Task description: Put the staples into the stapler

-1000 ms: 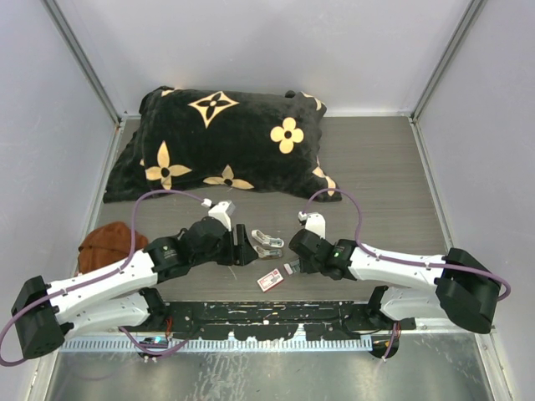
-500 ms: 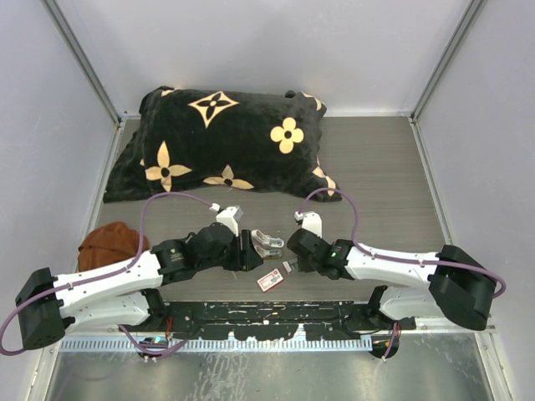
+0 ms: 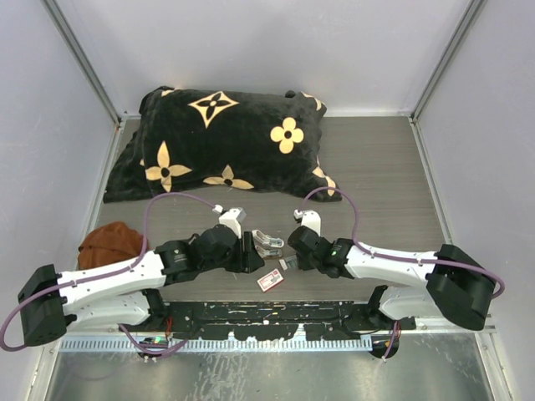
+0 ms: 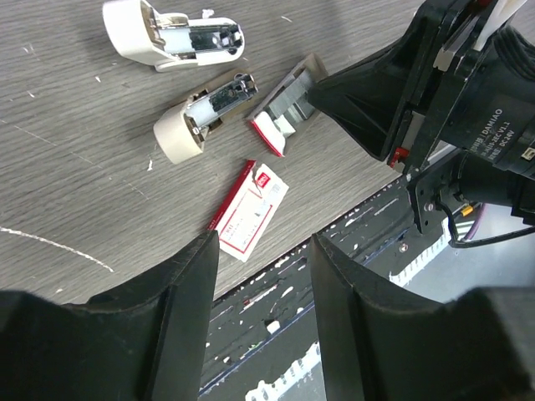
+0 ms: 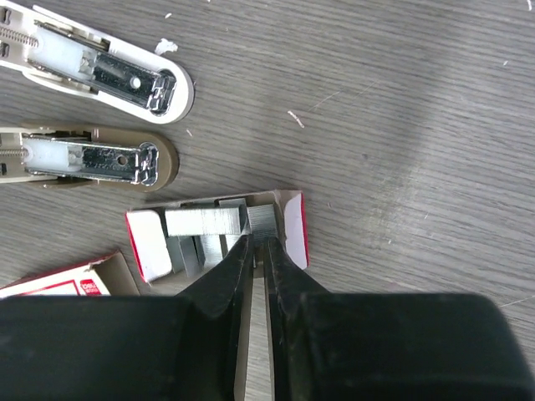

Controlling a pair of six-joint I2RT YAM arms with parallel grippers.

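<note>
Two staplers lie opened out on the table, one white and one beige, side by side (image 4: pixel 205 117) (image 5: pixel 92 159). The small tray (image 5: pixel 150 242) of silvery staples (image 5: pixel 205 221) lies just to the right of them, also in the left wrist view (image 4: pixel 288 96). The red-and-white box (image 3: pixel 269 280) lies apart, nearer the table's front edge (image 4: pixel 251 209). My right gripper (image 5: pixel 261 241) reaches into the tray with its jaws nearly closed, pinching one staple strip (image 5: pixel 262 219). My left gripper (image 4: pixel 263 251) is open and empty, hovering near the box, left of the staplers (image 3: pixel 251 255).
A big black pillow (image 3: pixel 226 142) with tan flowers fills the back left. A brown round object (image 3: pixel 109 244) lies by the left wall. A black perforated rail (image 3: pixel 267 317) runs along the near edge. Grey walls close in both sides.
My left arm has moved right, closer to the staplers and box. My right gripper has edged left along the tray.
</note>
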